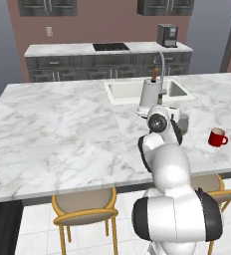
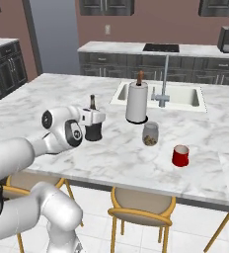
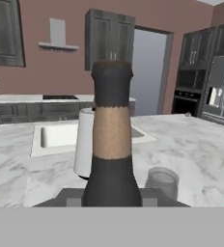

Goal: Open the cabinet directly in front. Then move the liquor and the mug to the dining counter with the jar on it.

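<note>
Right base view, left of centre: the gripper [image 2: 93, 118] is clamped on the liquor [image 2: 93, 126], a dark bulbous bottle whose base sits at, or just above, the dining counter [image 2: 52, 96]. The hand view shows its neck and stopper rising at centre frame. Judged rigid, smooth, probably glass, hence slippery and breakable, it is best held low around the body, as here. The mug [image 2: 180, 155] stands at lower right, already on the marble. Between them, the jar [image 2: 150, 133] and the paper towel roll [image 2: 136, 102] stand near the sink [image 2: 185, 99]; neither crowds the bottle.
</note>
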